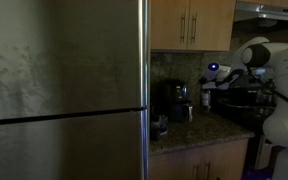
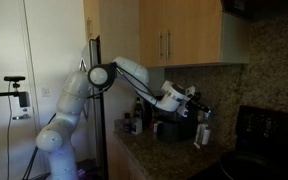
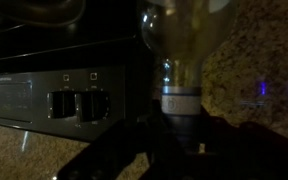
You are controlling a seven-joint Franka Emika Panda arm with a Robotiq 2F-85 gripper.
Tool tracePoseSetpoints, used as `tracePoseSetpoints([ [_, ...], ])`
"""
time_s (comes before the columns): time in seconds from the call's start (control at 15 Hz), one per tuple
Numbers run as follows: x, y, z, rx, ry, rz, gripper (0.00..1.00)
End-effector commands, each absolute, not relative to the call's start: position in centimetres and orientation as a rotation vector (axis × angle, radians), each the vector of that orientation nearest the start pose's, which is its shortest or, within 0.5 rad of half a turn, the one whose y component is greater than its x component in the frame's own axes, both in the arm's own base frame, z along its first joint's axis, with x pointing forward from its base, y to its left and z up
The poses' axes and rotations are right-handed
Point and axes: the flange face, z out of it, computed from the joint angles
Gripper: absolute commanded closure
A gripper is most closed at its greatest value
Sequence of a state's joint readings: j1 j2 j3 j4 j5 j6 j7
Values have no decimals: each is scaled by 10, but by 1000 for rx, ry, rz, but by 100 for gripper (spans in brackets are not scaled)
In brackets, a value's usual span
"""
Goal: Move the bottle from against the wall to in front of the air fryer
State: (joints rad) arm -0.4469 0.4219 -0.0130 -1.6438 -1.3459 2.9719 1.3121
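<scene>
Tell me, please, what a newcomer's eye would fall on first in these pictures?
The steel fridge side fills half of an exterior view. The white arm reaches over the granite counter, its fingers gripping the bottle by its neck, close to the black air fryer.

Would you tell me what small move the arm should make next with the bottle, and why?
Probably carry the bottle sideways toward the counter in front of the air fryer. The gripper appears closed around its neck in the wrist view, and in an exterior view the bottle is beside the appliance, not yet in front.
</scene>
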Motion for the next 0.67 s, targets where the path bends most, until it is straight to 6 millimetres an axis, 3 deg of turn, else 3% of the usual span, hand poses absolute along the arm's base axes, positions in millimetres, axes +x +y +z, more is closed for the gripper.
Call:
tracePoseSetpoints([
  [0.0,609,-225,445,-2980,596,-1619,94],
  [0.47,513,-221,429,-2804,265,-1544,94],
  [0.53,524,-197,436,-2822,212,-1546,94],
  [0.6,519,-193,438,-2820,183,-1541,94],
])
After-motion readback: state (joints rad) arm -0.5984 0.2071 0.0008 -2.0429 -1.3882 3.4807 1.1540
